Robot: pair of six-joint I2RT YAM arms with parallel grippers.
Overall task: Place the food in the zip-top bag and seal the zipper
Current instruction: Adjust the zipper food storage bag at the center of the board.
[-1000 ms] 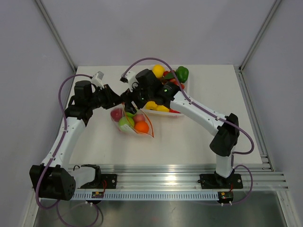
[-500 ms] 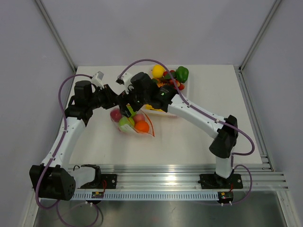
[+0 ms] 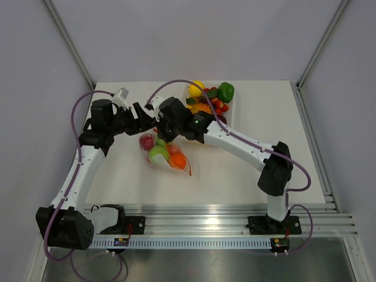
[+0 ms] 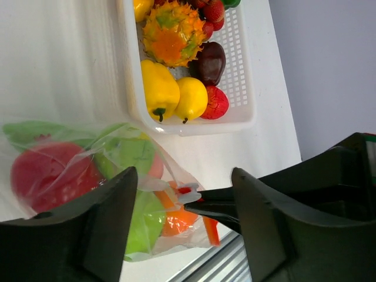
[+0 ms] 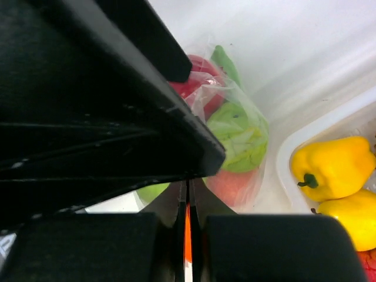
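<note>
Aluminium rail [image 3: 205, 214] runs along the near edge of the white table [image 3: 247, 176], and both arms reach away from it toward the middle-left of the tabletop. Where they meet lies the zip-top bag [image 3: 160, 154], clear and crinkled, with food [image 4: 50, 176] already inside: a red piece, a green one [image 4: 138, 155] and an orange one [image 4: 179, 222], packed against each other.

The right gripper [image 4: 191, 201] comes in from the right, its fingers pressed together on the zipper [image 5: 187, 235]. In the right wrist view the orange-red strip is squeezed in the thin slit between them.

The left gripper [image 4: 183, 176] hangs over the bag from the left with its fingers spread wide, the pouch lying in the gap below them. I cannot tell whether either finger touches the plastic.

Just beyond the bag stands a white slotted tray [image 4: 194, 126] holding more toy produce. A yellow pepper and a yellow fruit lie at its near wall, with a red berry [image 4: 214, 103] beside them. Behind those are a dark plum-coloured fruit [image 4: 210, 61] and a spiky orange-and-green fruit [image 4: 170, 32]. At the tray's far end sit a green pepper [image 3: 225, 91] and a yellow lemon [image 3: 196, 88].
</note>
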